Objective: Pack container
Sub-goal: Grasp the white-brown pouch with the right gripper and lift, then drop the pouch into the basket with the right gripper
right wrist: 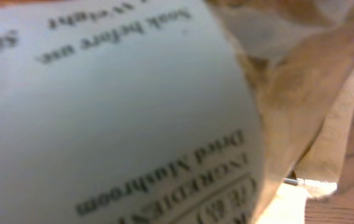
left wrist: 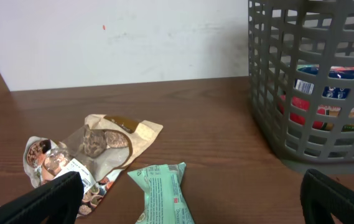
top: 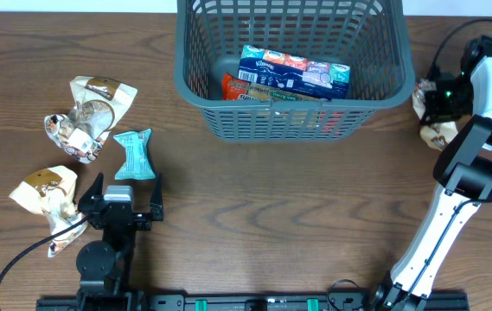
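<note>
Container (top: 254, 121) standing far-centre on table (top: 271, 199). Right gripper (top: 436, 99) crowding mushroom packet (right wrist: 133, 124) just right of container; fingers hidden, cannot tell grip. Packet risking slipping or snagging container rim. Left gripper (top: 126, 192) gaping open, near-left of container.

a teal packet (top: 133, 155) lies beside crumpled beige pouches (top: 90, 117) near the wooden table's (top: 271, 216) left edge.

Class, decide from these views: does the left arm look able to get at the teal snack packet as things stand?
Probably yes. The teal snack packet lies just ahead of the open left gripper, nothing between them; the brown packets sit aside.
</note>
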### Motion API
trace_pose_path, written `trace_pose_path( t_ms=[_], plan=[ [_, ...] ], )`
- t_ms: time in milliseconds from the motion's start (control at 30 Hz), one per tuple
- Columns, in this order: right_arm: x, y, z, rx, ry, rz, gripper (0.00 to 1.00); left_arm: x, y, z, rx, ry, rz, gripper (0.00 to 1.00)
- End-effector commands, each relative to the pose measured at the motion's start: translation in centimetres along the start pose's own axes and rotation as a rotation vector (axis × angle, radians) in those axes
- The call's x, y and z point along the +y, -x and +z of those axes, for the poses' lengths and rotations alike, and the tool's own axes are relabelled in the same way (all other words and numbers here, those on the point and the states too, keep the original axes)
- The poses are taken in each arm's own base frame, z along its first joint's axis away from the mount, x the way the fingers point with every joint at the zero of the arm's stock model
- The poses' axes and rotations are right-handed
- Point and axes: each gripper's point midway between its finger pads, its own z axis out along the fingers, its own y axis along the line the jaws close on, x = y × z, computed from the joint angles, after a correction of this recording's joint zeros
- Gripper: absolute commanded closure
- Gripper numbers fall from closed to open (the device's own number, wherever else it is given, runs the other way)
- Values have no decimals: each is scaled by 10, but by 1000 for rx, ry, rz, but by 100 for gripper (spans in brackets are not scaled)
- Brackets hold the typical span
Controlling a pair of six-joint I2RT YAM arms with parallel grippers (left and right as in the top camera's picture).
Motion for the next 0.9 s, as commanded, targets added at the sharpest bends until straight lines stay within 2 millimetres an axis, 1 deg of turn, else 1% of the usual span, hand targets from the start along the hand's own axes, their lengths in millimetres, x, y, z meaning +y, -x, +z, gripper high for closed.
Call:
trace_pose_path(
  t_ms=[0, 100, 233, 333, 400, 467, 500, 533, 600, 633, 700, 733, 767, 800, 833, 867],
  plan=[
    [13, 36, -53, -173, 17, 29, 99, 3, -11, 1, 24, 19, -9, 1],
    [14, 48, -107, -286, -14, 56, 99, 3, -11, 1, 24, 19, -9, 1],
    [20, 52, -185, -445, -71, 43, 99, 3, -11, 1, 24, 19, -9, 1],
    [38, 48, -251, -588, -102, 8, 99, 3, -11, 1, 24, 19, -9, 1],
    [55, 43, -290, -677, -111, -26, 99, 3, -11, 1, 24, 19, -9, 2],
    [79, 36, -333, -785, -122, -74, 99, 3, -11, 1, 24, 19, -9, 1],
    [90, 33, -351, -830, -131, -98, 99, 3, -11, 1, 24, 19, -9, 1],
    [105, 28, -371, -882, -141, -139, 99, 3, -11, 1, 24, 19, -9, 1],
    [137, 20, -401, -962, -150, -256, 99, 3, -11, 1, 23, 19, -9, 1],
    [159, 15, -415, -1002, -148, -341, 99, 3, -11, 1, 23, 19, -9, 1],
    [203, 4, -431, -1047, -140, -531, 99, 3, -11, 1, 24, 19, -9, 1],
    [220, -1, -433, -1055, -138, -601, 99, 3, -11, 1, 24, 19, -9, 1],
    [242, -5, -433, -1055, -136, -688, 99, 3, -11, 1, 23, 19, -9, 1],
    [262, -9, -429, -1042, -132, -773, 99, 3, -11, 1, 24, 19, -9, 1],
    [275, -13, -424, -1028, -128, -837, 99, 3, -11, 1, 24, 19, -9, 1],
    [296, -18, -415, -1000, -112, -940, 99, 3, -11, 1, 24, 19, -9, 1]
  ],
)
